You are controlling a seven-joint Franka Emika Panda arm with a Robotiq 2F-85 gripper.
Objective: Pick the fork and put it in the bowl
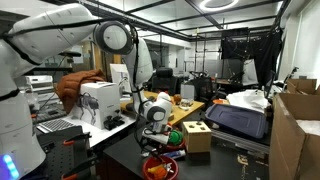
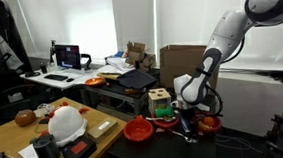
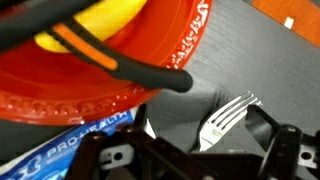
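In the wrist view the fork looks silvery and lies on the dark table with its tines pointing up and right; its handle is hidden under the gripper body. My gripper is low over it with one finger on each side, open and not touching it. A red bowl with a wide rim lies just to the upper left and holds something yellow; a black tool handle crosses it. In both exterior views the gripper is down at the table next to red bowls. The fork shows in the second of them.
A tan wooden box with holes stands beside the gripper. Another red bowl lies on its other side. A blue and white packet lies under the bowl's edge. Cardboard boxes and a cluttered desk surround the table.
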